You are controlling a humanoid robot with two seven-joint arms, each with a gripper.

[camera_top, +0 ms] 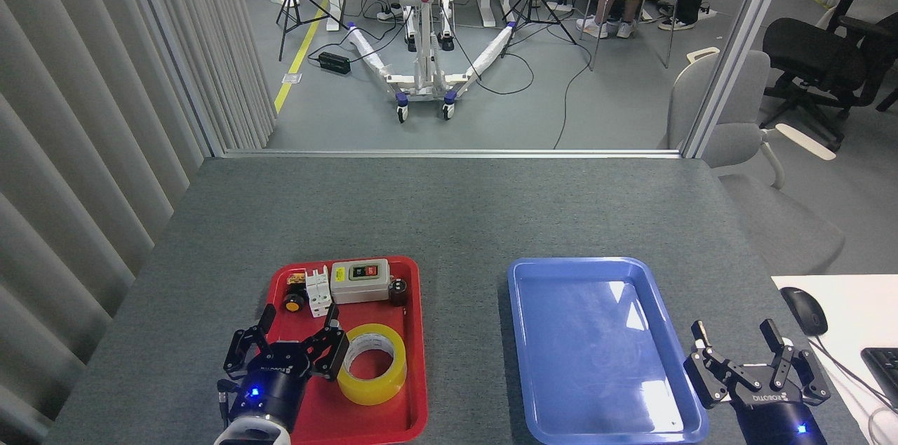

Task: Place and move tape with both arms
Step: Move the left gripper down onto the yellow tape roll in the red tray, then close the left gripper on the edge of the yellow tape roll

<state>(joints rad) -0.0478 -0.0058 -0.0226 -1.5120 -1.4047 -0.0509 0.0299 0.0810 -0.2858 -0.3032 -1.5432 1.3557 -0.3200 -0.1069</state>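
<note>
Your tape [372, 363], a yellow translucent roll with a white printed core, lies flat in the near half of the red tray [415, 389], its hole facing up. Your left gripper [297, 328] sits at the tray's near-left corner with its jaws spread; one finger comes right up against the roll's left side in your view, though you cannot tell whether it actually touches, and nothing is pinched between the jaws.

Behind the roll, along the tray's far edge, you have a grey switch box [360, 281] with a green and a red button, a white circuit breaker [318, 291] to its left, an orange-capped push button [292, 303] near the left rim, and a small black cylindrical part [398, 291] on the right.

The blue tray [526, 354] lies well apart to the right on the grey desk [449, 213]. Your right gripper [736, 336] hovers just off that tray's near-right corner, jaws spread and holding nothing.

At the right edge, a black mouse [804, 310] rests on a white surface [856, 311] beside the corner of a keyboard [882, 366].
</note>
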